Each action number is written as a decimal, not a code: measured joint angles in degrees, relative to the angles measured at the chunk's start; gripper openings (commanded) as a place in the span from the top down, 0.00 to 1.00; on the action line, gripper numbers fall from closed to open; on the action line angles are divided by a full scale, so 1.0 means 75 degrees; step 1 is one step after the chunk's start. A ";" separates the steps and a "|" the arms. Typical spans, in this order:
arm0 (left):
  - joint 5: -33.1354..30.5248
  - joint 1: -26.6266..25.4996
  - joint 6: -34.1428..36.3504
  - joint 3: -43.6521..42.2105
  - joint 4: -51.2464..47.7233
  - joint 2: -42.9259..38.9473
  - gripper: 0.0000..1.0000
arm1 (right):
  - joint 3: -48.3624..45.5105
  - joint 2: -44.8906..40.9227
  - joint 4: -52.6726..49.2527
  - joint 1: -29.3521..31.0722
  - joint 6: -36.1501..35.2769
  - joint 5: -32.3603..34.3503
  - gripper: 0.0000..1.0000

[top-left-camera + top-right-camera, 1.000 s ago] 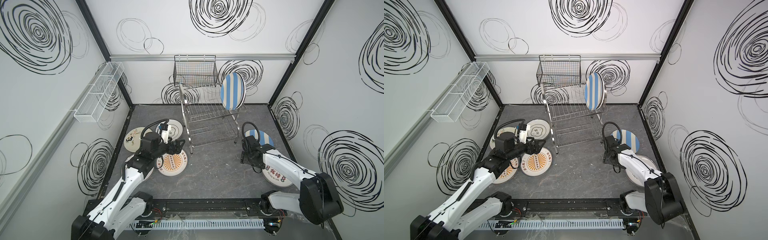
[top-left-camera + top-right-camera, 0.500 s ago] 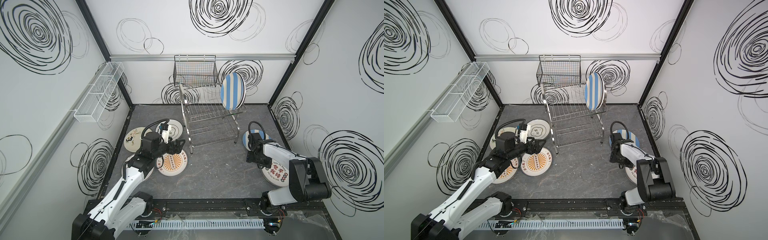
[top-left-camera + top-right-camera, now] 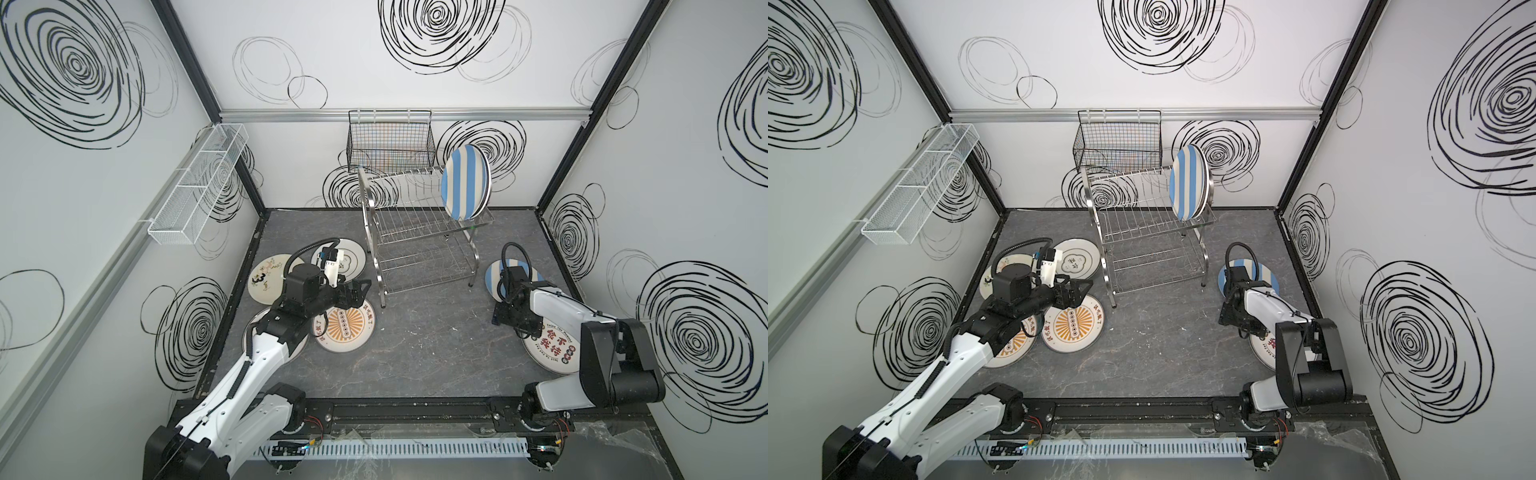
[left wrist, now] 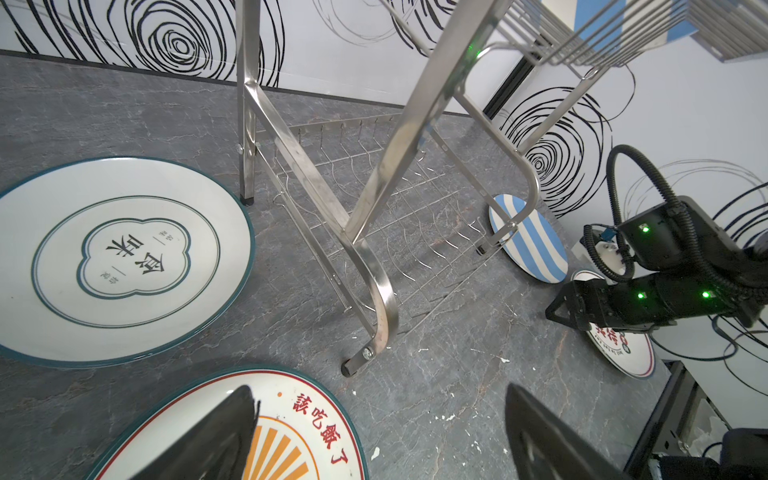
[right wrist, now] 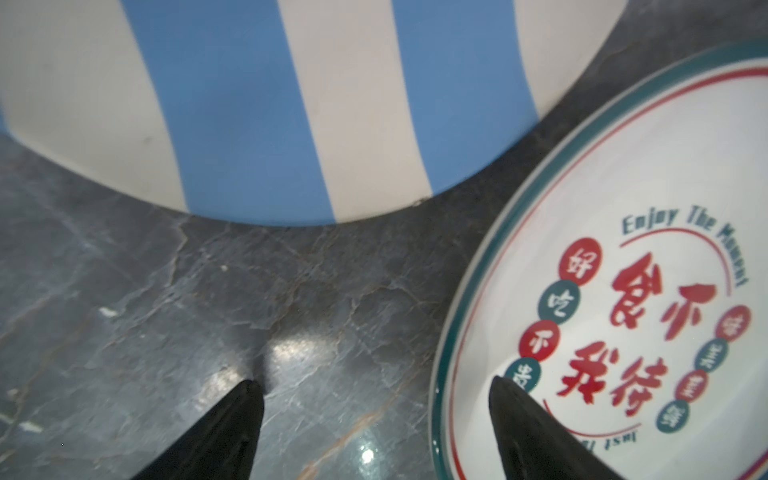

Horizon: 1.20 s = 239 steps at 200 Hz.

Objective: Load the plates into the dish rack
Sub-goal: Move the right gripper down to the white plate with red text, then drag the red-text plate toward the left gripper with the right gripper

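The steel dish rack (image 3: 419, 232) (image 3: 1150, 232) stands at the back middle, with one blue-striped plate (image 3: 465, 185) upright in its upper tier. Another striped plate (image 3: 492, 278) (image 5: 291, 104) lies flat to the right, beside a green-rimmed plate with red characters (image 3: 552, 349) (image 5: 623, 291). My right gripper (image 5: 374, 380) (image 3: 503, 320) is open low over that plate's rim, one finger over the floor and one over the plate. My left gripper (image 4: 380, 388) (image 3: 361, 291) hangs open above the edge of an orange sunburst plate (image 3: 345, 328) (image 4: 291, 432). A green-rimmed white plate (image 4: 120, 262) and a cream plate (image 3: 268, 278) lie behind it.
A second sunburst plate (image 3: 1013, 349) lies partly under my left arm. A black wire basket (image 3: 390, 143) hangs on the back wall and a white mesh basket (image 3: 199, 187) on the left wall. The rack's front leg (image 4: 353, 365) stands close to the left gripper.
My right arm has folded its elbow up and back, and its gripper has shifted toward the red-character plate. The left arm and all plates have stayed put.
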 measured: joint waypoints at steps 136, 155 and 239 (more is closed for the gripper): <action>0.0012 -0.0044 0.0000 0.0000 0.0000 0.0073 0.04 | -0.0221 -0.0650 0.0388 0.0323 -0.0356 -0.2267 0.12; 0.0012 -0.0087 0.0000 0.0000 0.0000 0.0073 0.04 | -0.0446 -0.0979 0.0522 0.0513 -0.0233 -0.2710 0.12; -0.0085 -0.0353 0.0020 0.0003 -0.0125 0.0073 0.04 | -0.1352 -0.1556 0.2366 0.2503 0.0836 -0.4762 0.12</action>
